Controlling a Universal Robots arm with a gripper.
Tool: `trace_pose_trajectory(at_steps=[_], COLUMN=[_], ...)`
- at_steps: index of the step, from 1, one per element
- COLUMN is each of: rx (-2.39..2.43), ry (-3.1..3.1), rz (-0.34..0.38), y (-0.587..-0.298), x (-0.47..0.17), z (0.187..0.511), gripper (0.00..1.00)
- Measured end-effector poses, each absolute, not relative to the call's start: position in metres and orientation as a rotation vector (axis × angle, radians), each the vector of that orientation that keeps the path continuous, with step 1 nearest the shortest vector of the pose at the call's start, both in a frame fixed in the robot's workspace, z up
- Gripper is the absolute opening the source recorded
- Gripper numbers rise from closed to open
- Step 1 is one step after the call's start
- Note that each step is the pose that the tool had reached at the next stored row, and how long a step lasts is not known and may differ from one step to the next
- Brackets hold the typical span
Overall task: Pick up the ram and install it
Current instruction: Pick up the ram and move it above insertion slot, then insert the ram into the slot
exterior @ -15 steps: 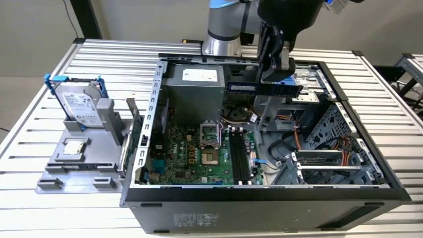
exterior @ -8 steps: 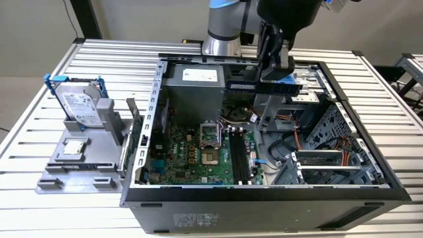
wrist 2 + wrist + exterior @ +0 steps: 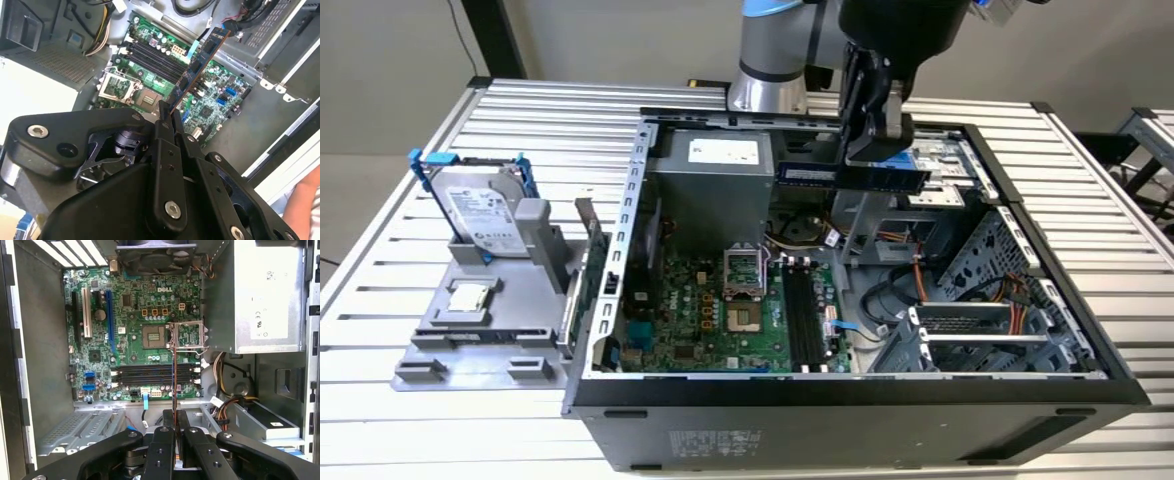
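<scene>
**Item: ram, held in the air above the open case**

We record the ram (image 3: 841, 177), a long blue board with dark chips. It hangs level in the exterior view, raised above the open computer case (image 3: 854, 400) and touching nothing but the fingers. In the first wrist view it stands edge-on, reaching from the fingers toward the board below (image 3: 200, 60) (image 3: 173, 375).

Gripper (image 3: 874, 160): closed on the ram, its black fingers pinching the two flat faces (image 3: 167, 107) (image 3: 175, 415).

Below it lies the green motherboard (image 3: 135, 340). Its black memory slots (image 3: 150, 375) lie side by side, well apart from the ram. In the first wrist view the ram's edge crosses over them.

Beside the motherboard, inside the case, sits the grey power supply (image 3: 270, 300).

Outside the case, toward the exterior view's left, a grey tray (image 3: 467, 345) rests on the slatted table (image 3: 400, 420). It carries an upright hard drive (image 3: 483, 215) with blue brackets and a small square CPU chip (image 3: 471, 298).
</scene>
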State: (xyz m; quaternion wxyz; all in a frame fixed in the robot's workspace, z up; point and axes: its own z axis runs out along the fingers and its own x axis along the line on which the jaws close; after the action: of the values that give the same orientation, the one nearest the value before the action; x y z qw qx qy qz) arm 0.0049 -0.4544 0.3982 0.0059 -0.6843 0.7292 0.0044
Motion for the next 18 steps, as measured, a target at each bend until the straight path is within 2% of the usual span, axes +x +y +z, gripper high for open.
trace_pose_trajectory(at_steps=[18], rx=[-2.108], ry=[2.313], rz=[0.014], y=[-0.4546], x=[0.0049], z=[0.3982], gripper=[0.0])
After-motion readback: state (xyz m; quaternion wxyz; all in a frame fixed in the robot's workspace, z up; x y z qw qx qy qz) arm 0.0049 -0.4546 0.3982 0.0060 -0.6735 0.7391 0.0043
